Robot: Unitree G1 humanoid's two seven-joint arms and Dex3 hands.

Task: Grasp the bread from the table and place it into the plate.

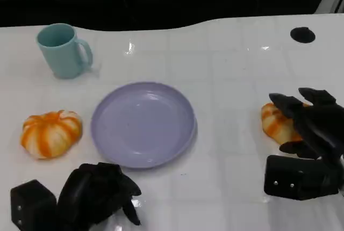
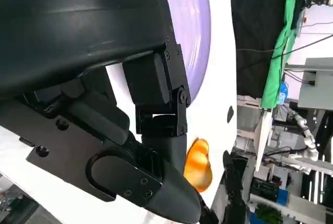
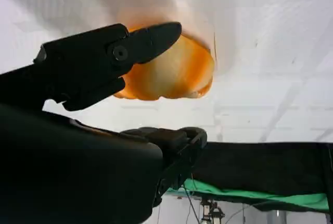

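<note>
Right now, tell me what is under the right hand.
A bread roll lies under the right hand on the table. The fingers cover its far side, so contact is unclear.

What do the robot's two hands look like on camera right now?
Both are matte black. The left hand has a rounded glossy shell, blocky hinged finger segments and small screws. The right hand has tapered black fingers with a round pivot screw and a boxy black wrist block.

Bare table between bread, plate
</note>
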